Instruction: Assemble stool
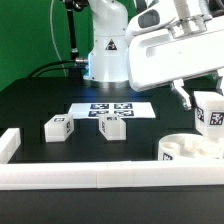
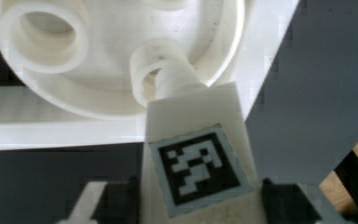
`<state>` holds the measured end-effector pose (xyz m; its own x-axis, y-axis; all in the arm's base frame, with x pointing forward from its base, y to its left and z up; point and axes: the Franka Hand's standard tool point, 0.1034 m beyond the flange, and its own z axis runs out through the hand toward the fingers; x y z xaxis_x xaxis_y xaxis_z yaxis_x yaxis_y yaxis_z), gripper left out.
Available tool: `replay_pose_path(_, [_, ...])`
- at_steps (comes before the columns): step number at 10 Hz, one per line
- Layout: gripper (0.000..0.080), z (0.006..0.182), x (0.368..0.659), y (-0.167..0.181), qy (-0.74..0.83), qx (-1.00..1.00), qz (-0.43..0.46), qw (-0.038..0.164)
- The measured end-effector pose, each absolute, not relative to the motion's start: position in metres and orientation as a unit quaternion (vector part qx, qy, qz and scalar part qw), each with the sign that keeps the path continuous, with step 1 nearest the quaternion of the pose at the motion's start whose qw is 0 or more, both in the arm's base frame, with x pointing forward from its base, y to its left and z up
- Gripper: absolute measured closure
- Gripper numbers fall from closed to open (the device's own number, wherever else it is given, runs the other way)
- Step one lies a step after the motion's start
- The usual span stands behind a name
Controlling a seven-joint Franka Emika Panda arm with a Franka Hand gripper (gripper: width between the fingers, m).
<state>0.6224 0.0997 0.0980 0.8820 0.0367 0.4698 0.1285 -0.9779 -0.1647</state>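
Item 1: white border rail (image 1: 100,178), running along the table's (image 1: 40,100) near edge and turning up at the exterior view's left. Item 2: first loose leg (image 1: 56,128), tagged, lying on the black table. Item 3: second loose leg (image 1: 112,127), tagged, well apart from the first and just in front of the marker board (image 1: 113,109). Item 4: seat (image 1: 185,148) (image 2: 69,60), a round white disc with holes, in the rail's corner at the exterior view's right. Item 5: gripper (image 1: 208,104) (image 2: 190,200), above the seat, fingers (image 2: 98,200) clamped on either side of the held leg (image 1: 210,114) (image 2: 197,150). The far end of that leg meets the seat at one hole.
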Motion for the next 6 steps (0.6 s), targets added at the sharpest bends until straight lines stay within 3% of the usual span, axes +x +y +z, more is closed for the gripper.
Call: replay_pose_path(6, [0.0476, 0.0976, 0.6287, 0.0941, -0.036, -0.961, -0.257, 0.093])
